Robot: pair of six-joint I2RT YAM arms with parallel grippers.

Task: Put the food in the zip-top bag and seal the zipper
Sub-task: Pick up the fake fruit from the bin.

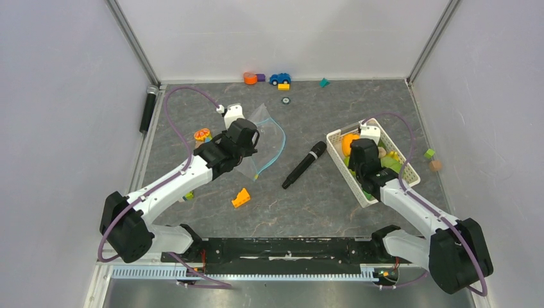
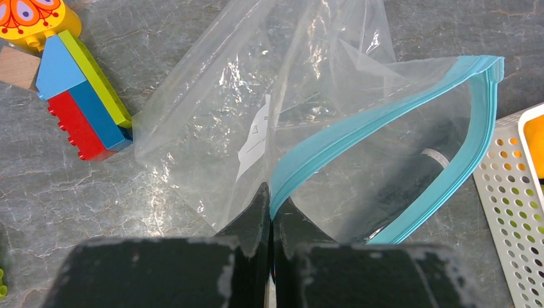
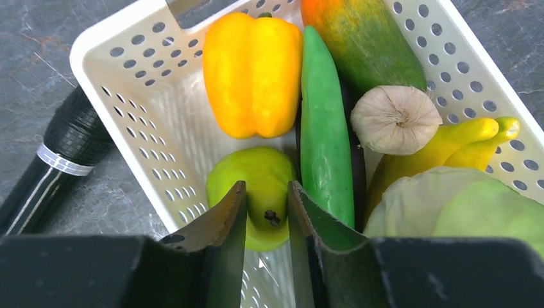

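Observation:
The clear zip-top bag (image 1: 266, 128) lies at centre-left, its mouth gaping. My left gripper (image 1: 249, 146) is shut on the near end of its teal zipper (image 2: 385, 106); in the left wrist view the fingertips (image 2: 271, 205) pinch the strip just below the pale label (image 2: 253, 138). The food is in the white basket (image 1: 346, 172): a yellow pepper (image 3: 253, 74), a long green pod (image 3: 324, 128), a garlic bulb (image 3: 394, 119), an orange-green fruit (image 3: 365, 38), yellow pods (image 3: 462, 138). My right gripper (image 3: 266, 205) is down in the basket, open over a yellow-green fruit (image 3: 266, 170).
A black torch-like cylinder (image 1: 303, 165) lies between the bag and the basket. An orange wedge (image 1: 241, 197) sits near the left arm. Toy blocks (image 2: 80, 96) lie left of the bag. Small toys (image 1: 266, 78) line the back wall, and two blocks (image 1: 433, 159) lie at the right.

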